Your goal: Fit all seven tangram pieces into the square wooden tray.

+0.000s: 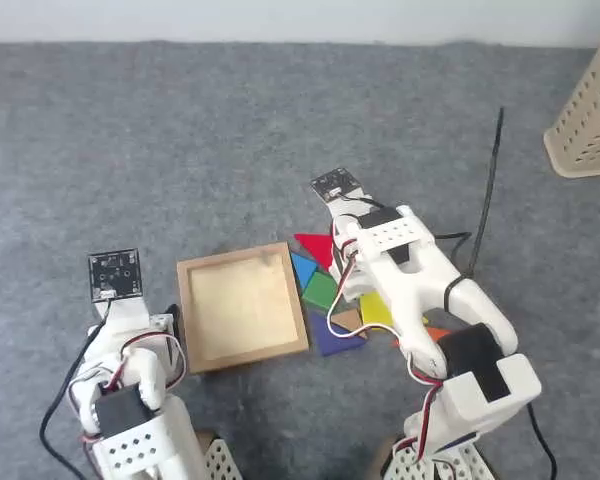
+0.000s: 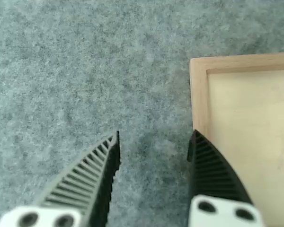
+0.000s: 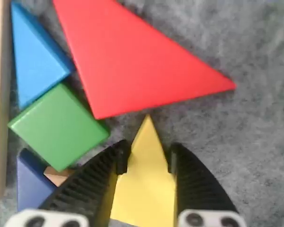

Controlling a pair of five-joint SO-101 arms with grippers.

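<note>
The square wooden tray [image 1: 230,257] lies empty on the grey carpet. My left gripper [image 2: 156,137] hangs open just outside the tray's rim [image 2: 199,94], one finger over the wood. To the tray's right lie a red triangle [image 3: 132,61], a blue triangle [image 3: 35,56], a green square [image 3: 57,125], a dark blue piece [image 3: 31,182] and a small tan piece [image 3: 57,176]. My right gripper [image 3: 149,146] is shut on the yellow triangle [image 3: 144,189], a finger on each sloping edge. An orange piece [image 1: 435,333] peeks out beneath the right arm [image 1: 400,265].
A beige slotted basket [image 1: 590,110] stands at the far right edge. A black cable [image 1: 488,190] runs back from the right arm. Open carpet stretches behind and to the left of the tray.
</note>
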